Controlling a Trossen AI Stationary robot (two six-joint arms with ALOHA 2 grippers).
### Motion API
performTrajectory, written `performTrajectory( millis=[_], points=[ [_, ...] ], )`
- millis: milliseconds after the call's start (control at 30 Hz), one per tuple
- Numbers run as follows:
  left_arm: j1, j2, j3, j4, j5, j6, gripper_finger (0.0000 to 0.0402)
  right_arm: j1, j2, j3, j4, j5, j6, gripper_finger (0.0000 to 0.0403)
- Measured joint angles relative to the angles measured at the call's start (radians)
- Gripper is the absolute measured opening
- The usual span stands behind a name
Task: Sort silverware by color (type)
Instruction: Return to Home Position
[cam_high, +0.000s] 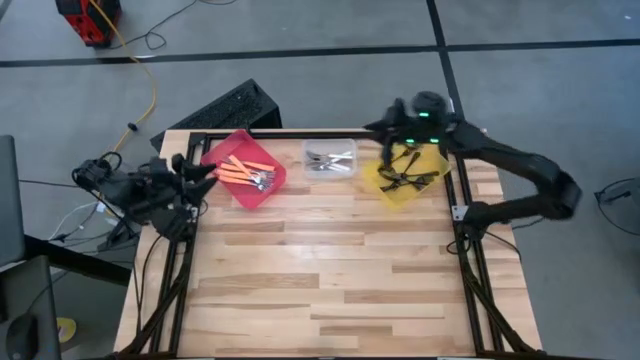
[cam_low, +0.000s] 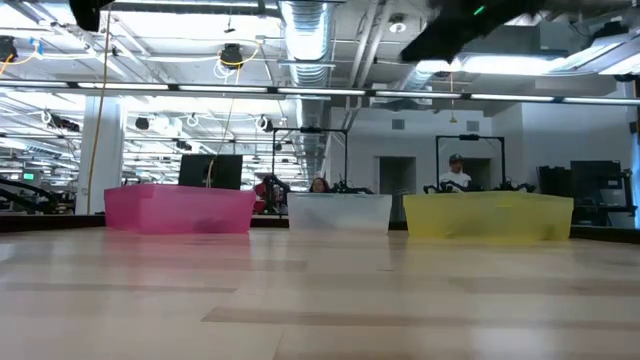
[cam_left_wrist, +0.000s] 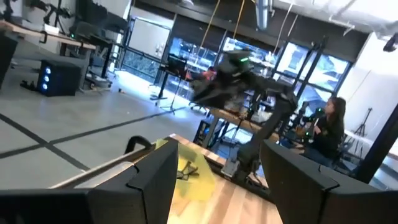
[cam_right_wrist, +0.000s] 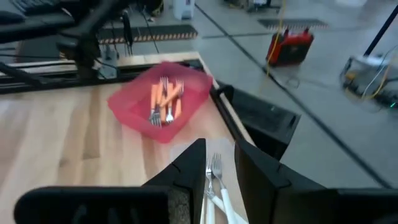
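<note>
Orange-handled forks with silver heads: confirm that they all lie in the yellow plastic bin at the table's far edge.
Wrong bin. The orange-handled forks lie in the red plastic bin, not the yellow bin, which holds dark forks. The high view shows it; the red bin does stand at the table's far edge.

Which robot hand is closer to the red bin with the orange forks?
The left. The left gripper sits just beside the red bin, on its left side; the right gripper hangs farther off, by the yellow bin.

The left arm (cam_high: 140, 190) sits folded, jaws half open; the right arm (cam_high: 520, 165) reaches out, jaws parted.
</note>
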Motion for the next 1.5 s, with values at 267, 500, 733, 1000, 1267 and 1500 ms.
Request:
performTrajectory(
  millis=[267, 500, 733, 1000, 1267, 1500],
  points=[
    [0.000, -0.142, 0.000, -0.228, -0.015, -0.107, 0.0212, 0.001, -0.388, 0.000, -0.300, 0.000, 0.021, 0.0111],
    [0.000, -0.167, -0.061, -0.254, -0.008, -0.126, 0.0212, 0.034, -0.643, -0.152, -0.273, -0.113, 0.128, 0.0111],
    [0.000, -0.166, -0.273, 0.195, 0.135, 0.074, 0.0212, 0.101, -0.915, -0.527, 0.127, -0.123, 0.368, 0.0111],
    [0.000, -0.166, -0.497, 0.530, 0.189, 0.110, 0.0212, 0.217, -1.114, -0.799, 0.247, -0.075, 0.455, 0.0111],
    [0.000, -0.164, -0.607, 0.628, 0.197, 0.081, 0.0212, 0.314, -1.179, -0.965, 0.352, -0.030, 0.492, 0.0111],
    [0.000, -0.168, -0.608, 0.626, 0.317, 0.118, 0.0212, 0.409, -1.178, -1.063, 0.435, 0.113, 0.465, 0.0111]
  ],
)
